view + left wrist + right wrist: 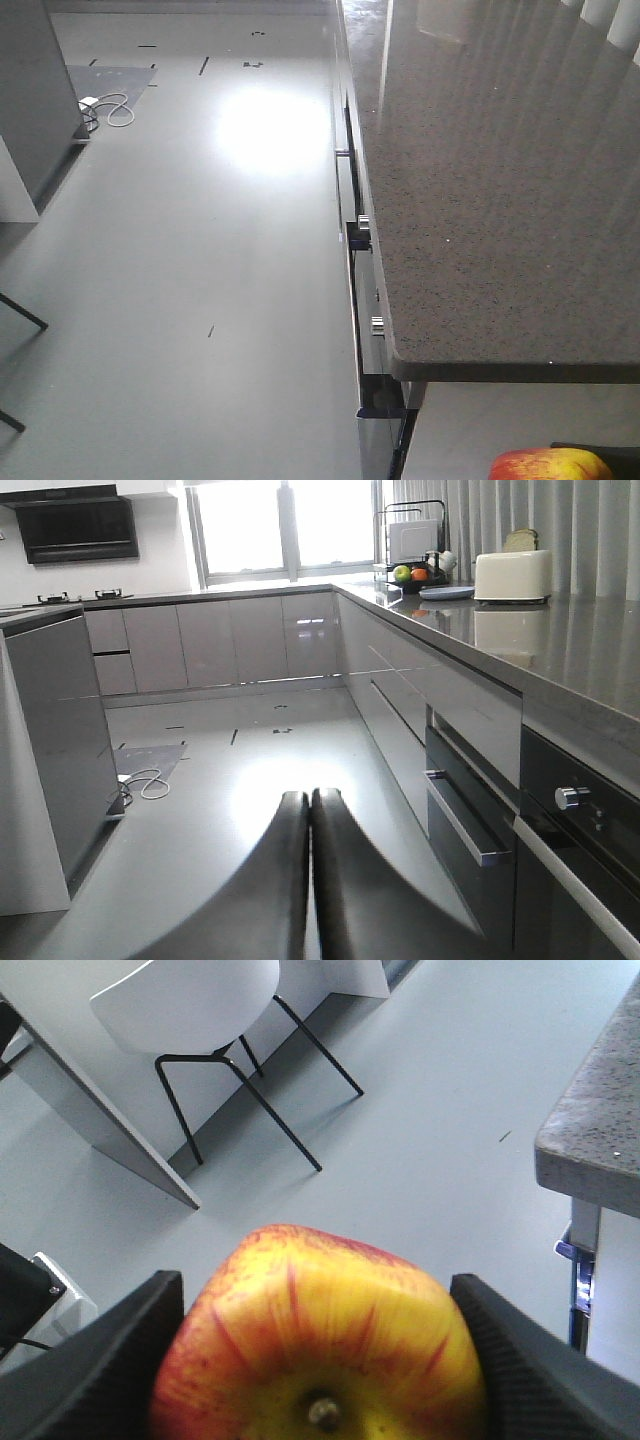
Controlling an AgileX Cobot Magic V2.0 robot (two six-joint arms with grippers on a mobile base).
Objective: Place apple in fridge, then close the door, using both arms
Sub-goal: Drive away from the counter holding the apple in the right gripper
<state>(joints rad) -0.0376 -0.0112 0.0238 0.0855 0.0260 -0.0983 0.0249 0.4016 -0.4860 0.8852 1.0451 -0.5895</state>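
My right gripper (315,1282) is shut on the apple (320,1350), red with a yellow top and its stem facing the camera. Both black fingers press its sides and hold it above the grey floor. The apple also shows at the bottom right of the front view (550,466), below the counter's end. My left gripper (310,798) is shut and empty, its two fingers touching, held over the floor. A dark grey unit with a white side (55,750) stands at the left. I cannot tell whether it is the fridge. No fridge interior or door shows.
A speckled grey counter (500,200) runs along the right, with oven knobs (570,798) and a drawer handle (465,825) below it. A toaster (512,575) and a fruit bowl (412,576) stand far back. A white chair (190,1005) is behind. A cable (110,108) lies on the floor.
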